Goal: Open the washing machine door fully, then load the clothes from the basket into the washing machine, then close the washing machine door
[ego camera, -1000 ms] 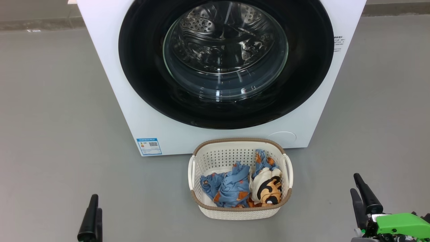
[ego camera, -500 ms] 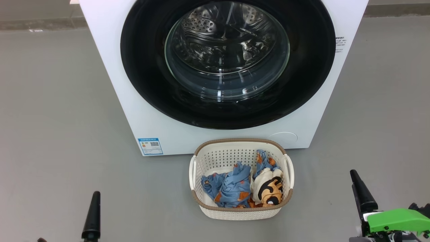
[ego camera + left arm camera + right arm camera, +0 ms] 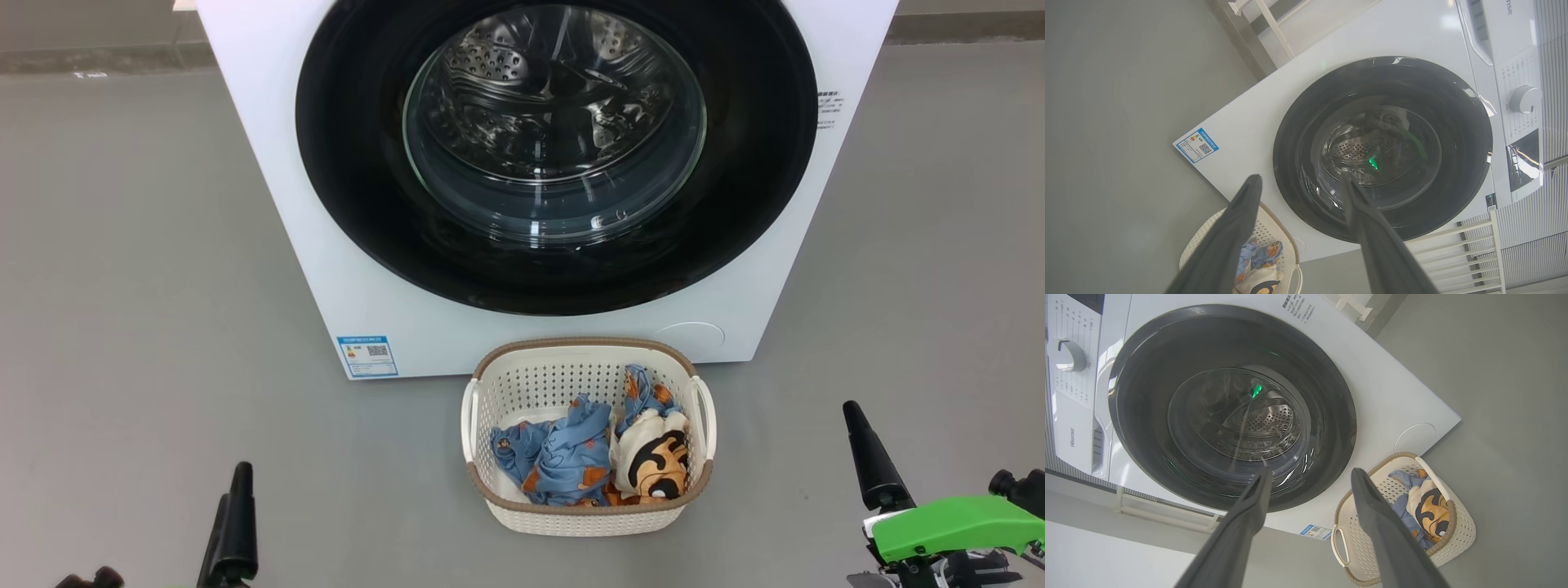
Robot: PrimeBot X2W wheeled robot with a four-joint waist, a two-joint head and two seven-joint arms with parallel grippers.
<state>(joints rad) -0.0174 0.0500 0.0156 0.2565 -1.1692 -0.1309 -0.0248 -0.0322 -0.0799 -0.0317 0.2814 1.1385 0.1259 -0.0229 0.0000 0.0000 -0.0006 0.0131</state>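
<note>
1. The large round glossy black washing machine door (image 3: pixel 555 155) sits shut against the big white boxy front-loading washing machine (image 3: pixel 326 278). Opening it looks like the step in hand.
2. The left hand (image 3: pixel 1300 179) and the right hand (image 3: pixel 1311 473) hang low, fingers spread wide and empty, well short of the door.
3. No handle recess is clear, so find the door's free edge first, then pull in a wide arc.
4. The small cream perforated plastic basket (image 3: pixel 584 384) stands on the floor just before the machine, with the blue and cream printed clothes (image 3: pixel 571 457) inside. Keep arms off it.
5. "Hisense" (image 3: pixel 1072 437) reads on the panel. The blue QR label sticker (image 3: pixel 367 356) is too fine to read.
</note>
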